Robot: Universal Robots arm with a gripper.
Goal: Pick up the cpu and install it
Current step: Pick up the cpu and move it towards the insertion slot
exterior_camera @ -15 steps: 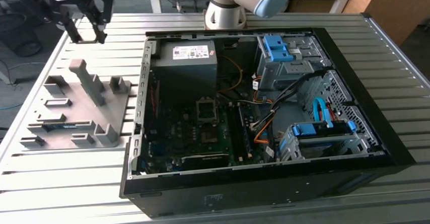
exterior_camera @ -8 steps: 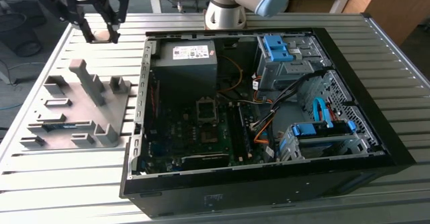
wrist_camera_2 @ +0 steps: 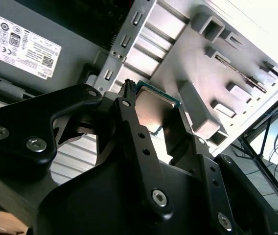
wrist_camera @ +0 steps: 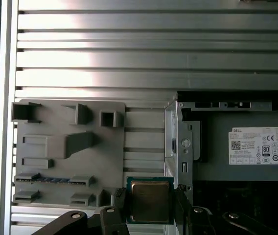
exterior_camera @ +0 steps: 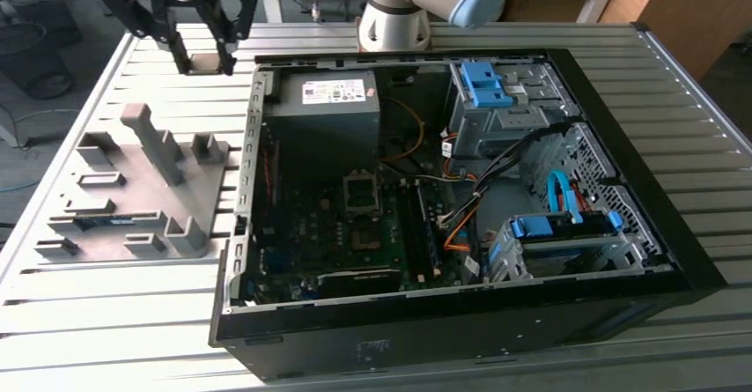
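Silver-grey metal catches the light where the cpu (exterior_camera: pixel 206 62) sits pinched between the two black fingers (exterior_camera: pixel 183 54) of the single arm's gripper (exterior_camera: pixel 206 61). They are closed on its opposite edges, as both wrist views show (wrist_camera_2: pixel 154 104) (wrist_camera: pixel 150 200). The chip hangs in the air over the slatted table (exterior_camera: pixel 106 308), just outside the far corner of the open PC case (exterior_camera: pixel 411 343) and beyond the grey parts tray (exterior_camera: pixel 129 209). It is square, so it has no long axis to speak of, and its flat top faces the first wrist view. What I take to be the socket (exterior_camera: pixel 362 188) lies inside the case on the board, well apart from the chip, past the power supply (exterior_camera: pixel 323 101) and toward the exterior view's right. I count one cpu, one memory stick (wrist_camera: pixel 51 179) lying in the tray, one tray and one case.
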